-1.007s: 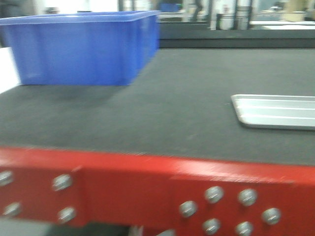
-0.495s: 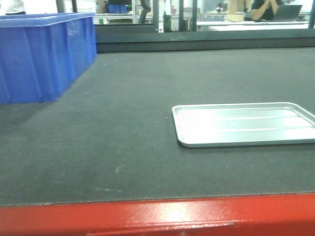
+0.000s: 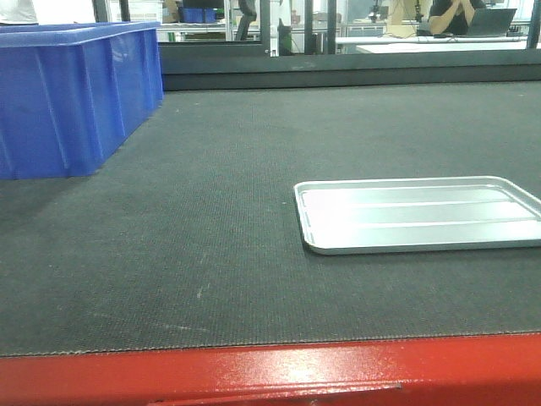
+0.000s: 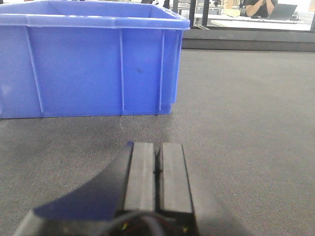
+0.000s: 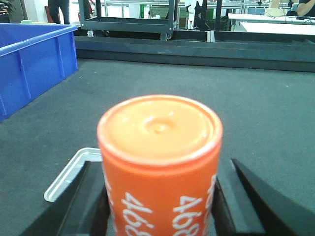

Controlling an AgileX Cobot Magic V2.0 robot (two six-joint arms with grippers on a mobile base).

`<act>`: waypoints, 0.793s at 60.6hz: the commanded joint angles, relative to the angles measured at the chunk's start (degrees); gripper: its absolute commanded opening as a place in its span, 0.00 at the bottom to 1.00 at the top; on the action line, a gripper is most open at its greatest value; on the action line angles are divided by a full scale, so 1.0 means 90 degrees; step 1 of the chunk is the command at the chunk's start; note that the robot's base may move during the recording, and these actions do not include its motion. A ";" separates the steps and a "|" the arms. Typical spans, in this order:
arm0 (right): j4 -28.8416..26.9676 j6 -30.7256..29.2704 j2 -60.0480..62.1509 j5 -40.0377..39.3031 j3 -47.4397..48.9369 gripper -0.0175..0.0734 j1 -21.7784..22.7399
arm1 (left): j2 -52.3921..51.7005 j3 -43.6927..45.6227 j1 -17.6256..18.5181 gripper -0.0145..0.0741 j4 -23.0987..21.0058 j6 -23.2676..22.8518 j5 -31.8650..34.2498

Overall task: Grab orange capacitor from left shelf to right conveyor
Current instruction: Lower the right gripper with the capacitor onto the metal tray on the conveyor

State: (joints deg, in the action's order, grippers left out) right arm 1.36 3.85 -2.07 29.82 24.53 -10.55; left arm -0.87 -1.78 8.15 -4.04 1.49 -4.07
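**Orange capacitor being held above the belt**

It is being clasped upright, low on its sides, between the fingers of the right gripper, over the right conveyor by a silver tray corner. It is being judged rigid, light and slick, so a mid-body grasp is being favoured. The left gripper is being held closed and empty, facing a blue bin.

A dark grey textured conveyor fills the view, its red metal frame edge running across the foreground. A shallow silver metal tray lies flat on the belt at right. A blue plastic bin stands on the belt at far left, well apart from the tray. Beyond the belt, a seated person faces a laptop.
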 commanded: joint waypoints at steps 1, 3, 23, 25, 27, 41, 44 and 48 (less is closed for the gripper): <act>0.0060 -0.0044 -0.0096 -0.0611 0.0170 0.26 -0.0014 | -0.0036 0.0029 0.0016 0.02 -0.0022 -0.0011 0.0568; 0.0060 -0.0044 -0.0096 -0.0611 0.0170 0.26 -0.0014 | -0.0036 0.0029 0.0016 0.02 -0.0022 -0.0011 0.0568; 0.0054 -0.0038 -0.0201 -0.0718 0.0170 0.26 -0.0014 | -0.0036 0.0029 0.0016 0.02 -0.0022 -0.0011 0.0568; 0.0039 -0.0038 -0.0321 -0.0789 0.0170 0.26 -0.0014 | -0.0036 0.0029 0.0016 0.02 -0.0022 -0.0011 0.0568; 0.0021 -0.0038 -0.0439 -0.0914 0.0170 0.26 -0.0014 | -0.0036 0.0029 0.0016 0.02 -0.0022 -0.0011 0.0568; -0.0239 -0.0038 -0.2405 -0.2549 0.0475 0.26 -0.0014 | -0.0036 0.0029 0.0016 0.02 -0.0022 -0.0011 0.0568; -0.0239 -0.0038 -0.3059 -0.2909 0.0599 0.26 -0.0014 | -0.0036 0.0029 0.0016 0.02 -0.0022 -0.0011 0.0568; -0.0239 -0.0038 -0.3889 -0.3403 0.0791 0.26 -0.0020 | -0.0036 0.0029 0.0016 0.02 -0.0022 -0.0011 0.0568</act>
State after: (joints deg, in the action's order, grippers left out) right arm -0.51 3.85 -28.69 10.30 28.16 -10.55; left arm -0.87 -1.78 8.15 -4.04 1.49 -4.07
